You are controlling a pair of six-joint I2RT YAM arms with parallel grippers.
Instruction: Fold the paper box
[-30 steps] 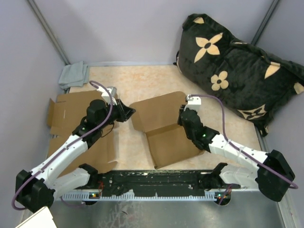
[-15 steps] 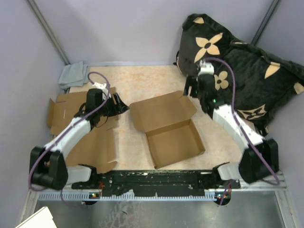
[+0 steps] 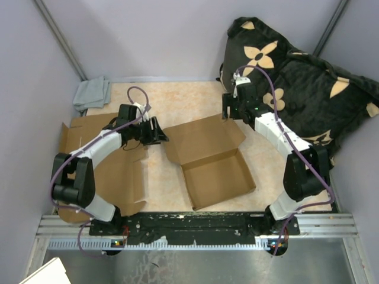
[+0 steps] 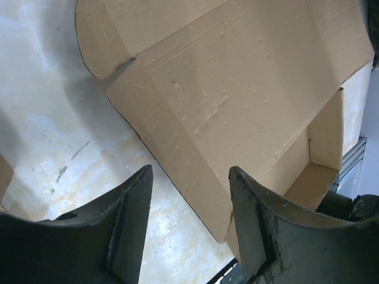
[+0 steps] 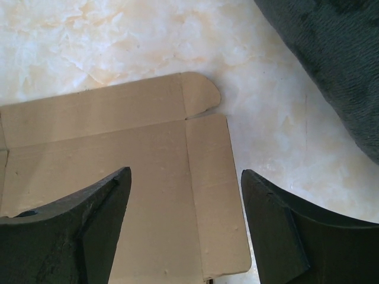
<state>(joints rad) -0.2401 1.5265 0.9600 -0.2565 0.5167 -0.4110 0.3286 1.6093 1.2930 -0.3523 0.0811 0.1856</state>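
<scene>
Paper box (image 3: 208,161) at mid-worktop (image 3: 177,100). Tray part nearer the arm bases, side walls standing. Lid thrown back flat toward the far side, small flaps spread out.

Left fingers (image 3: 157,131) spread apart, grasping nothing, poised just beside the lid's left corner. From the left wrist view: both dark fingers (image 4: 131,219) astride the lid's edge, pale marbled surface showing beside it. Possibly clear of the cardboard, though contact hard to judge from overhead.

Right fingers (image 3: 227,110) likewise released and empty, held over the lid's far right corner, close by the dark flower-patterned cushion (image 3: 296,83). Right wrist view: rounded tab and end flap of the lid lying flat between the parted fingers (image 5: 98,228).

Flat cardboard sheets (image 3: 112,177) stacked at the left under the left arm. Grey cloth (image 3: 92,93) bunched in the far left corner.
</scene>
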